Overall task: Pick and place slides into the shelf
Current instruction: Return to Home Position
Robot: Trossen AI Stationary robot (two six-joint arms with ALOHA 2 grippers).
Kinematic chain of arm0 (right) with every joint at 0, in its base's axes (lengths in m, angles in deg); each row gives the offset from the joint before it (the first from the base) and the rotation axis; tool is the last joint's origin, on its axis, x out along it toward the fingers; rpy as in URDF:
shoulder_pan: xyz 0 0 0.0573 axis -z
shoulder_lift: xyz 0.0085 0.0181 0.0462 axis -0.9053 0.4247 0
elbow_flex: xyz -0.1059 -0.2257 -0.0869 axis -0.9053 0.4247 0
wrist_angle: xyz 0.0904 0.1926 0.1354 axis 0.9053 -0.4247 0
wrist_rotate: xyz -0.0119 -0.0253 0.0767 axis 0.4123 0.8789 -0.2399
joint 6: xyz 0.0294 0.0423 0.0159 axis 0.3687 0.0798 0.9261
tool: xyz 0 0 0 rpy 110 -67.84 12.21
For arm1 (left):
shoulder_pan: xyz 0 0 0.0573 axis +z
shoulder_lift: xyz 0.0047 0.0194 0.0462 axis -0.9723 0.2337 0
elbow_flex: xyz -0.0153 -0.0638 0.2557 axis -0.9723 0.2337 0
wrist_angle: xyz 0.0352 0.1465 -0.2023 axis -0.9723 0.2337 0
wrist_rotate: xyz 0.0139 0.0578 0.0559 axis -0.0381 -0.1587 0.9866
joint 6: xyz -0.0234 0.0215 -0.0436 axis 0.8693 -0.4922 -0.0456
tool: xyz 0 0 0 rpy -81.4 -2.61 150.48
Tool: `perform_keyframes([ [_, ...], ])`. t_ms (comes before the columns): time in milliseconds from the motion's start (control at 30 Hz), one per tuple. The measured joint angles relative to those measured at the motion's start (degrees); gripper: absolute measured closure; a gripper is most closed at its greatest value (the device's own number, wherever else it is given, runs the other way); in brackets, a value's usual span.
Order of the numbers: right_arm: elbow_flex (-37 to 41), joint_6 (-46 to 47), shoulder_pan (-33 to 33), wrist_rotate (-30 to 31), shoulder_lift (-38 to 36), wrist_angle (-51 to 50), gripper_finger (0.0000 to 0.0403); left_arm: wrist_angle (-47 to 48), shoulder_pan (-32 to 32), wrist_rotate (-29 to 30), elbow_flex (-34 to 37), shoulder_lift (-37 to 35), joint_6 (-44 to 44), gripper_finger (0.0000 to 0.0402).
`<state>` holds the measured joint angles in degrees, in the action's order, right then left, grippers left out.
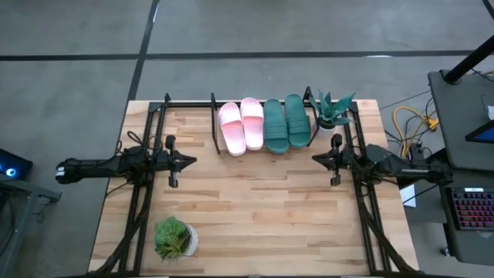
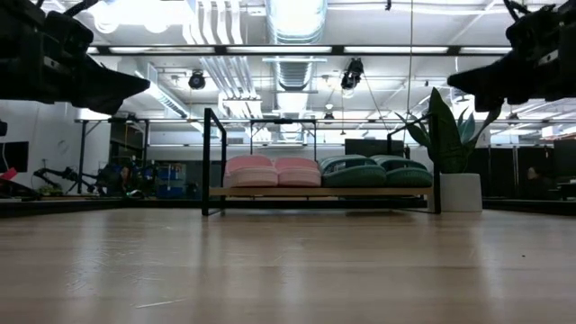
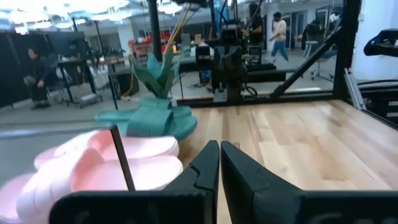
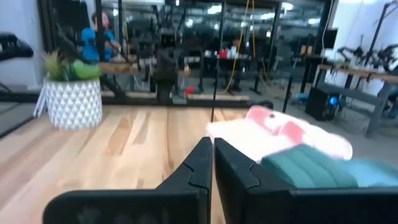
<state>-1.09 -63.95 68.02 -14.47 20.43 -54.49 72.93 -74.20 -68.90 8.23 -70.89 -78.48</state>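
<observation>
**A:** Where are the slides?

**B:** All four lie side by side on the shelf (image 2: pixel 270 191) at the far edge of the counter (image 1: pixel 255 208). The two pink slides (image 1: pixel 241 126) are on the left and the two green slides (image 1: pixel 287 122) on the right, each touching its neighbour.

**A:** And the claws?

**B:** The left claw (image 1: pixel 187 161) hangs over the left side of the counter and the right claw (image 1: pixel 319 158) over the right side. They point at each other, just nearer than the shelf. Both wrist views show the fingers pressed together with nothing between them.

**A:** So what makes a clean return home?

**B:** I judge the carrying done, so only the retreat is left. Keep both claws together and raised above the counter, as the low view shows them. Draw each arm straight back to its own side, away from the shelf's thin rods. The right arm should mind the spiky plant (image 1: pixel 333 110) beside the shelf's right end. The left arm has the small potted plant (image 1: pixel 176 238) at the near left, well apart from it. Go slowly, because a knock on the rack could shake the slides loose.
</observation>
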Motion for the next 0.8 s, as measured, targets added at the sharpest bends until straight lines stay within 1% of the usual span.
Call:
perform_keyframes([
  [200, 0.1, -1.4, 0.0, -0.4, 0.0, -1.5, 0.0394, 0.1, 0.0, 0.0, 0.0, 0.1, 4.3, 0.04],
  [400, 0.1, -2.1, 0.0, -0.4, 0.1, 0.7, 0.0394, -0.1, 0.0, 0.0, 0.0, 0.0, 2.9, 0.04],
  [500, 0.1, -3.5, 0.0, -0.4, 0.0, 0.7, 0.0394, -0.3, 0.0, 0.0, 0.0, 0.0, 1.2, 0.04],
  [600, 0.1, -3.5, 0.0, 0.0, 0.1, 0.7, 0.0394, -0.3, 0.0, 0.0, 0.0, 0.2, 1.2, 0.04],
  [800, 0.1, -0.9, 0.0, 0.0, 0.1, 0.3, 0.0394, -0.3, 0.0, -0.1, 0.0, 0.1, 1.2, 0.04],
])
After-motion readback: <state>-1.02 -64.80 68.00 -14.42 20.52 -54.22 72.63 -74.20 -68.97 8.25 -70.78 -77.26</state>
